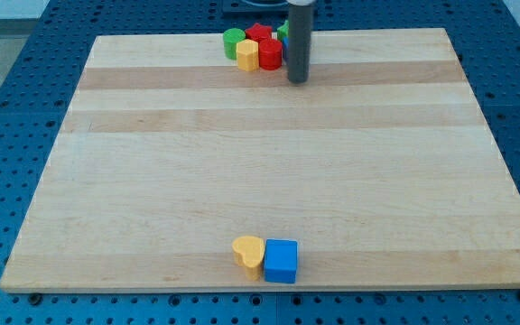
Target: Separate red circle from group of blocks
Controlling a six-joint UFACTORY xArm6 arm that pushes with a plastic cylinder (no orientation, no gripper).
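Observation:
A group of blocks sits at the view's top edge of the wooden board [269,162]. In it, a red circle [270,53] lies between a yellow block [247,55] on its left and the rod on its right. A green circle [234,41] is at the group's left. Another red block [258,33] sits behind, and a green block [283,32] shows partly behind the rod. My tip [297,80] rests on the board just right of the red circle and slightly lower in the view. I cannot tell if it touches the circle.
A yellow heart [249,254] and a blue cube [281,261] lie touching near the board's bottom edge, at the middle. A blue perforated table [25,81] surrounds the board.

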